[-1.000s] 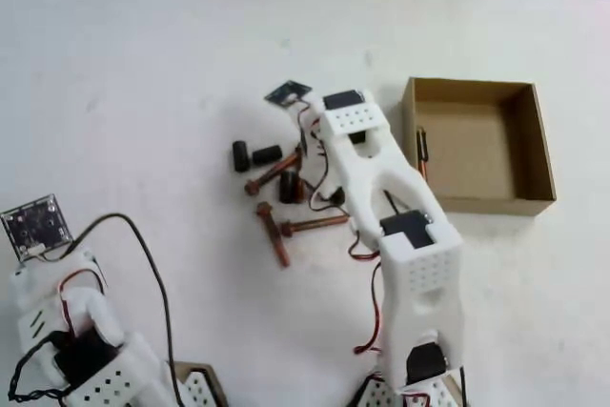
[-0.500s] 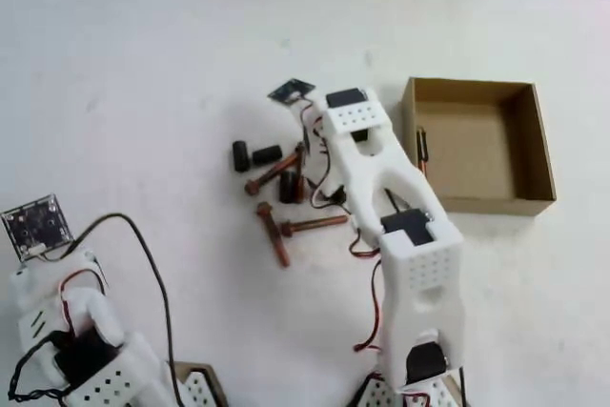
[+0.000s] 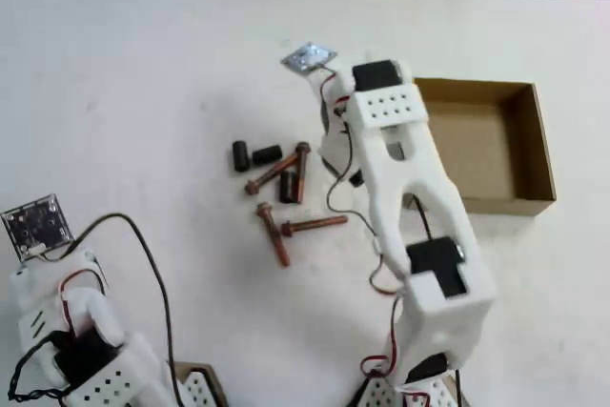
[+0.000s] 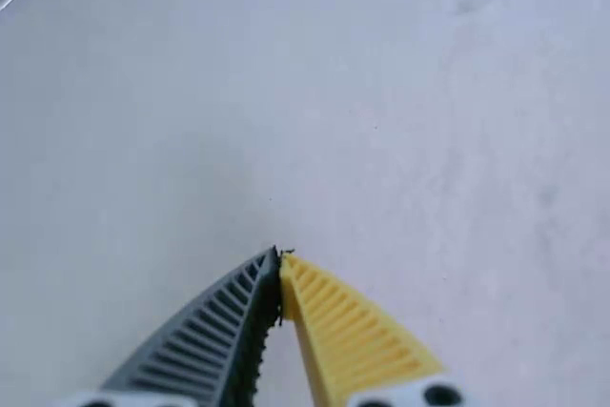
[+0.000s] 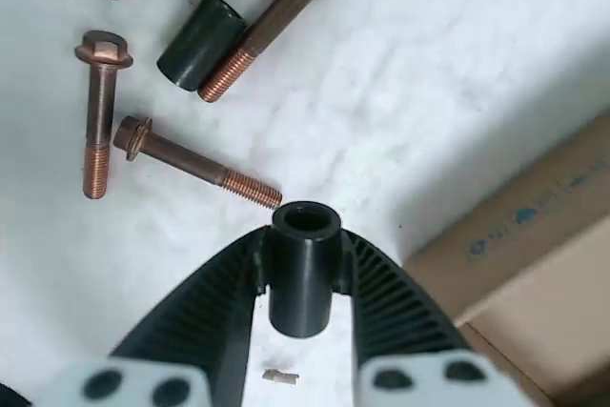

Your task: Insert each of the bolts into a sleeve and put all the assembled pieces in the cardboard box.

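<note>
My right gripper [image 5: 305, 243] is shut on a black sleeve [image 5: 305, 278], held upright above the table between the bolt pile and the cardboard box [image 5: 534, 264]. Several copper bolts [image 5: 195, 164] lie below it, and one loose sleeve [image 5: 200, 42] rests against a bolt [image 5: 276, 21]. From above, the bolts [image 3: 315, 225] and three black sleeves [image 3: 267, 153] lie left of the right arm [image 3: 400, 169], with the box [image 3: 543, 140] to its right. My left gripper [image 4: 279, 259] is shut over bare table with nothing in it.
The left arm [image 3: 76, 331] sits folded at the near left corner, its cable looping over the table. The box's floor shows bare cardboard where the arm does not cover it. White tabletop stretches open to the far left.
The right arm has lifted from the bolt pile and swung toward the box with a sleeve in its gripper. The left arm has stayed still.
</note>
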Action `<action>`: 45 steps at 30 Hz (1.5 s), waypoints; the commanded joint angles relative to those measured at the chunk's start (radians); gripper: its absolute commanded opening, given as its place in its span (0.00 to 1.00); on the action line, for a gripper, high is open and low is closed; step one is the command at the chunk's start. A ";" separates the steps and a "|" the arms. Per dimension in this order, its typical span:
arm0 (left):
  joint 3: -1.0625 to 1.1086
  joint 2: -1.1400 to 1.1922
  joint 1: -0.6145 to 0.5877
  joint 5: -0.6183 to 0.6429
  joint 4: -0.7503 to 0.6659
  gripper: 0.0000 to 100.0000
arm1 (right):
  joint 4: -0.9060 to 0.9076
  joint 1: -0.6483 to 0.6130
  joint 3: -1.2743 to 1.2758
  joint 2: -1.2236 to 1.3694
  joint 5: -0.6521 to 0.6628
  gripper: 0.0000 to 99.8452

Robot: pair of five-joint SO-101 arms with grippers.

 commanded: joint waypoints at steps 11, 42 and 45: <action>-0.008 -0.007 0.019 -0.008 0.005 0.02 | 0.111 0.007 0.109 -0.568 0.003 0.02; -0.391 0.001 0.521 -0.404 0.233 0.02 | -0.378 0.143 1.128 -1.475 -0.115 0.02; -0.434 0.001 0.564 -0.411 0.272 0.02 | -0.450 0.143 1.220 -1.521 -0.123 0.02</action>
